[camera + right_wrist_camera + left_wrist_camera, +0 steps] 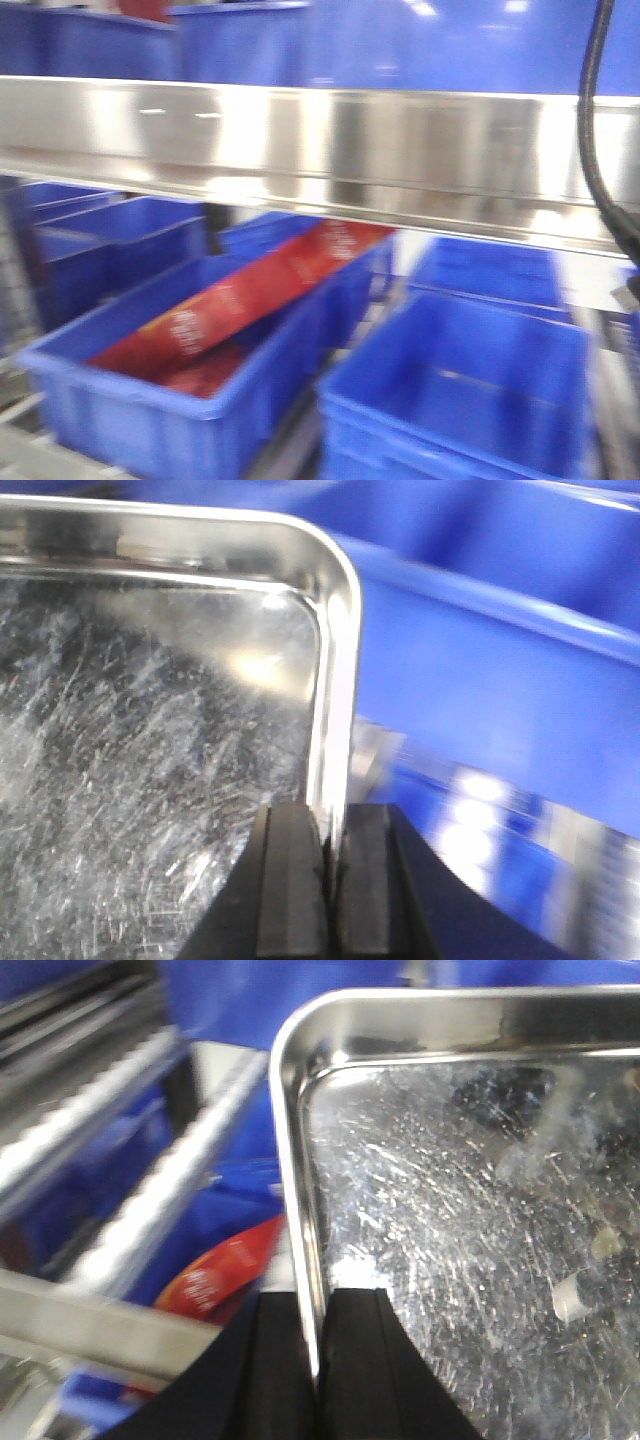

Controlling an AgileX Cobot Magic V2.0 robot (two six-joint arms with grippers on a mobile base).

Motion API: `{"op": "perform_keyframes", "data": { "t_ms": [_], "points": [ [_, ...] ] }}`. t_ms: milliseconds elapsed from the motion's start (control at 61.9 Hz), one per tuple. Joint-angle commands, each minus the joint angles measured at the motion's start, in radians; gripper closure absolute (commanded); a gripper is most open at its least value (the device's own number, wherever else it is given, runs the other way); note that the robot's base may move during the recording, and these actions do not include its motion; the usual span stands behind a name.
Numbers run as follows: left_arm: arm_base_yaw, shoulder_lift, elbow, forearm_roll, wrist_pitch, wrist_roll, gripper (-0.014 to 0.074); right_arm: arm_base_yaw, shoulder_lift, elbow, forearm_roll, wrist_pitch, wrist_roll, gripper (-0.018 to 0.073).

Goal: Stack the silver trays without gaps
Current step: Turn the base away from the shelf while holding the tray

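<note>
A scratched, shiny silver tray (450, 1190) fills the left wrist view, its rounded far-left corner toward the top. My left gripper (320, 1295) is shut on the tray's left rim, one black finger on each side. The right wrist view shows a silver tray (150, 730) with its rounded far-right corner. There my right gripper (333, 815) is shut on the right rim. A few small scraps (570, 1298) lie on the tray floor. I cannot pick out a tray or either gripper in the blurred front view.
A broad steel rail (320, 150) crosses the front view. Below it stand deep blue bins (450, 400), and one bin (150, 410) holds a red packet (250, 295). A black cable (595, 150) hangs at right. Roller rails (150, 1210) lie left of the tray.
</note>
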Motion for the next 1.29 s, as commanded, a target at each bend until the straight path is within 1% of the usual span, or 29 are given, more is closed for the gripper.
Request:
{"op": "perform_keyframes", "data": {
  "t_ms": [0, 1276],
  "points": [
    [-0.014, -0.013, -0.004, -0.021, -0.051, 0.018, 0.0613, 0.006, -0.001, -0.001, -0.016, -0.074, -0.018, 0.0628],
    [-0.014, -0.013, -0.004, -0.021, -0.051, 0.018, 0.0613, 0.006, -0.001, -0.001, -0.016, -0.074, -0.018, 0.0628]
  ]
}}
